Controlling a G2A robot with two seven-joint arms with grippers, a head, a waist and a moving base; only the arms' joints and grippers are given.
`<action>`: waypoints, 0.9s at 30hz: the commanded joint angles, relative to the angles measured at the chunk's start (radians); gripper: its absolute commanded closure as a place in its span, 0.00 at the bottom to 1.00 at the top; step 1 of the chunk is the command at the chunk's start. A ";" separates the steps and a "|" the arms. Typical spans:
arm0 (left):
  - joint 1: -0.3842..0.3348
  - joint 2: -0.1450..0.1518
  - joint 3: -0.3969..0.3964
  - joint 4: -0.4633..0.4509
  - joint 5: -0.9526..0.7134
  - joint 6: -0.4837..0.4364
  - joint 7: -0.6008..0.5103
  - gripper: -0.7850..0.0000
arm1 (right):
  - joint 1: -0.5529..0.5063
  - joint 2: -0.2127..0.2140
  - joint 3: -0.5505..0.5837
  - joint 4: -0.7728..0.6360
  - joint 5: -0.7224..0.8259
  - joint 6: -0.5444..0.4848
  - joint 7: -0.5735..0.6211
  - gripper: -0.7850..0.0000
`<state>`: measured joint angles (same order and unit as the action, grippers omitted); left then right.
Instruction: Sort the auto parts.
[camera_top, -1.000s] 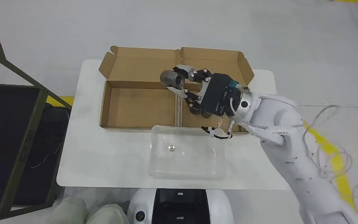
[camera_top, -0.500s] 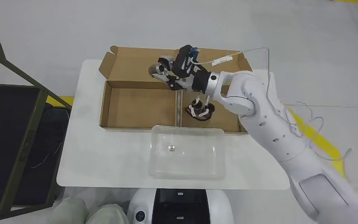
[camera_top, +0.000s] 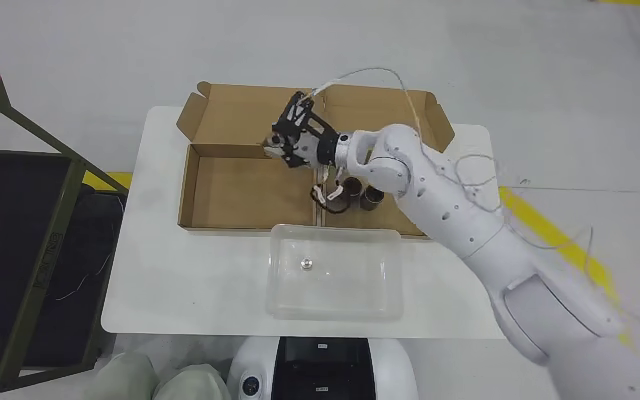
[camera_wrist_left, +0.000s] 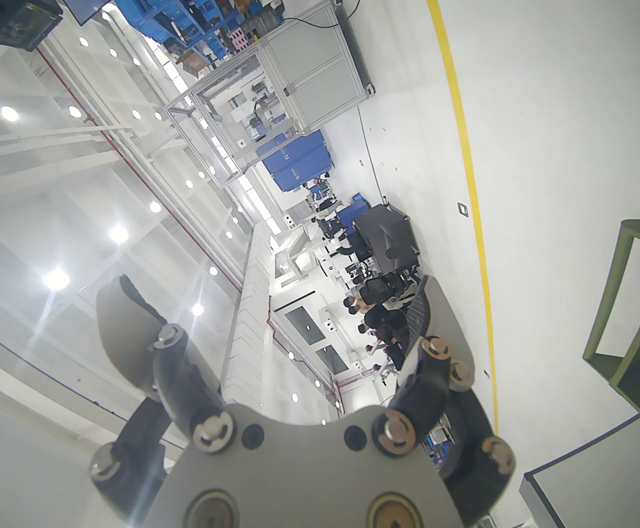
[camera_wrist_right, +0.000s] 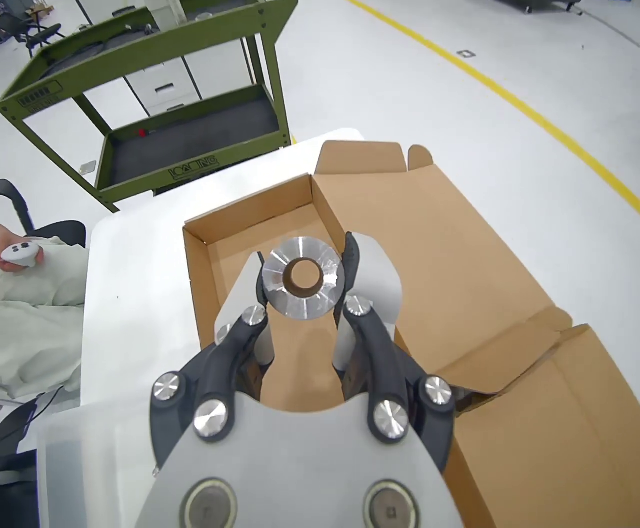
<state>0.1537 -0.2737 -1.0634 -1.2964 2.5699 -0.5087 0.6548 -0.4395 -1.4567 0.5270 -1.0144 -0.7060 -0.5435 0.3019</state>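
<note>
The ring (camera_wrist_right: 330, 280) hangs above the box (camera_top: 245, 195), behind the bin (camera_top: 350, 290).

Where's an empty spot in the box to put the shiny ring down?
The left compartment is all bare cardboard, between the box's left wall and the middle divider, so the shiny ring held by the right gripper should fit there. Right of the divider it is crowded with dark parts. The clear bin holds just one small part.

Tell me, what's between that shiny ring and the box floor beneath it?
Nothing: in the right wrist view the ring, gripped by the right hand, hangs over bare box floor.
</note>
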 joint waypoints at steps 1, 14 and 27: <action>0.000 0.000 0.000 0.000 0.000 0.000 0.000 0.00 | 0.013 -0.026 -0.028 0.056 0.012 -0.003 0.012 1.00; 0.000 0.000 0.000 0.000 0.000 0.000 0.000 0.00 | 0.071 -0.194 -0.143 0.365 0.073 -0.053 0.056 1.00; 0.000 0.000 0.000 0.000 0.000 0.000 0.000 0.00 | 0.078 -0.323 -0.191 0.590 0.044 -0.072 0.051 1.00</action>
<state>0.1537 -0.2737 -1.0634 -1.2964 2.5699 -0.5087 0.6548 -0.3612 -1.7724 0.3369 -0.4375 -0.6604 -0.6131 0.3551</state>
